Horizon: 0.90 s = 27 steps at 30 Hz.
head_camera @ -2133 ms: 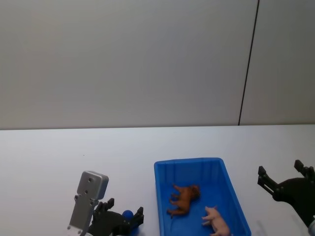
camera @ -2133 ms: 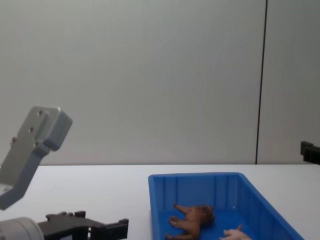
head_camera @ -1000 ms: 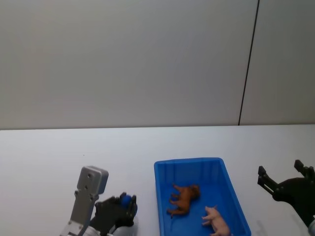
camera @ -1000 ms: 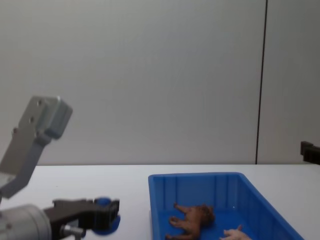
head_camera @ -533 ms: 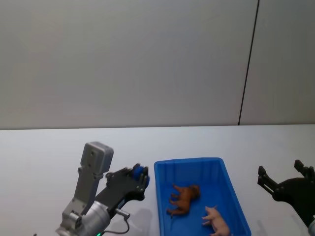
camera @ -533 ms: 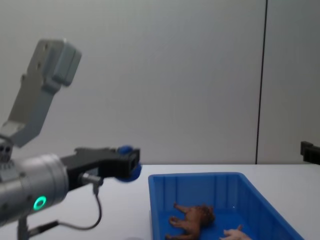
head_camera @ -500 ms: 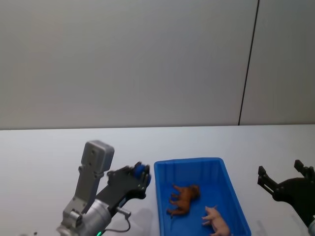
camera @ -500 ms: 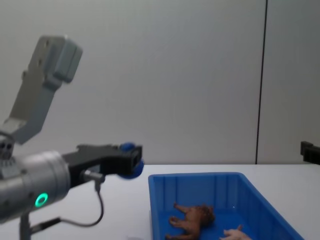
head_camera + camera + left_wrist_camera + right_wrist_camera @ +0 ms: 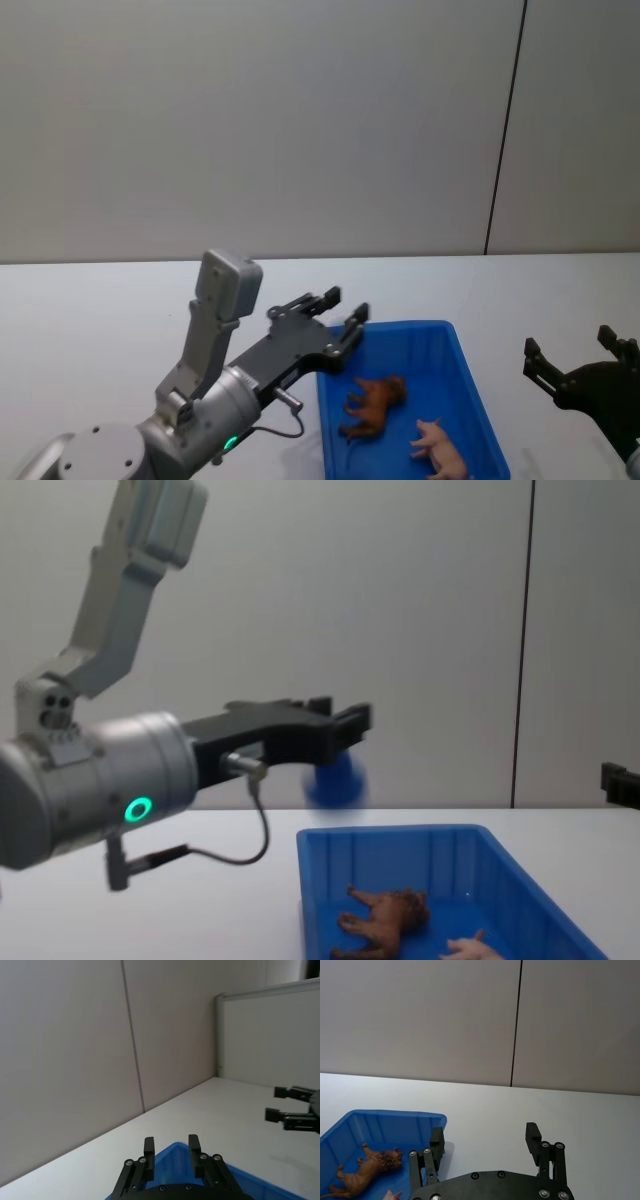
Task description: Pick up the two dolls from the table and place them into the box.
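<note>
White table [image 9: 90, 300], grey panelled wall [image 9: 250, 120] (one dark seam), possibly matte.

A blue ball [image 9: 336, 777] shows as a motion-blurred smear below the left hand [image 9: 345, 723]; the pink toy pig [image 9: 472, 948] and blue box [image 9: 400, 842] are cut off by the chest view's lower edge.

Left gripper [image 9: 345, 720] newly open, ball [image 9: 335, 780] released.
</note>
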Motion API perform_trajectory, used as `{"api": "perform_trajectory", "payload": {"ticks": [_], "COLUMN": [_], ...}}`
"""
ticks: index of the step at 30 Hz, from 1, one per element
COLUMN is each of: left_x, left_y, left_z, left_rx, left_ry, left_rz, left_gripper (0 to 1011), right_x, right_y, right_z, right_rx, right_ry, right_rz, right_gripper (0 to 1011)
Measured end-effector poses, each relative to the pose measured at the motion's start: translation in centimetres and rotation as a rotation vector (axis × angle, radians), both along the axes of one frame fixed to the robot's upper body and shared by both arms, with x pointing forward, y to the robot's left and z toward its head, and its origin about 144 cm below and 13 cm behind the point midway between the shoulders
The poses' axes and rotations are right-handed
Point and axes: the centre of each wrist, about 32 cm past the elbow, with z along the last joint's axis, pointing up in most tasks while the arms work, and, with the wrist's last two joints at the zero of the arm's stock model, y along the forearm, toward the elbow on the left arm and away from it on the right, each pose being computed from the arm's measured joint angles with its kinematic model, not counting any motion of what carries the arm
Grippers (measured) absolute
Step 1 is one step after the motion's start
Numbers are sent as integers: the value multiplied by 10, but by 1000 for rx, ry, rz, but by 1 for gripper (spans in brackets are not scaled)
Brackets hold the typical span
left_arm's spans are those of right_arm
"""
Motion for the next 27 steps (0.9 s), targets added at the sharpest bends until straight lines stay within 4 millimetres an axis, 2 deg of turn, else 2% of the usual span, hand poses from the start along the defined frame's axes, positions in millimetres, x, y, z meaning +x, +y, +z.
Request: {"api": "perform_trajectory", "payload": {"ticks": [2, 5, 6, 7, 8, 11, 13, 14, 17, 18, 21, 27], "left_x": [3, 8, 9, 11, 12, 15, 16, 17, 18, 19, 20, 22], "left_y": [-2, -7, -9, -11, -12, -15, -16, -17, -19, -20, -21, -23], "left_z": [2, 6, 6, 8, 8, 11, 12, 12, 14, 14, 15, 17], "left_rx": [-4, -17, -18, -22, -24, -31, -33, -34, -38, -39, -41, -45], "left_ry": [-7, -22, -24, -30, -32, -41, -45, -47, -53, -55, -58, -65], "left_rz": [-22, -79, -90, -111, -119, -148, -160, -166, -186, -193, -204, -226], "left_gripper": [422, 563, 574, 640, 640, 758, 797, 850, 900, 955, 998, 1001], "right_x": [0, 0, 0, 0, 0, 0, 0, 0, 0, 0, 0, 0], "right_y": [0, 0, 0, 0, 0, 0, 0, 0, 0, 0, 0, 0], "right_z": [0, 0, 0, 0, 0, 0, 0, 0, 0, 0, 0, 0], "right_rx": [0, 0, 0, 0, 0, 0, 0, 0, 0, 0, 0, 0], "right_ry": [0, 0, 0, 0, 0, 0, 0, 0, 0, 0, 0, 0], "right_rz": [0, 0, 0, 0, 0, 0, 0, 0, 0, 0, 0, 0], "right_gripper": [1001, 1001, 1001, 1001, 1001, 1001, 1001, 1001, 1001, 1001, 1001, 1001]}}
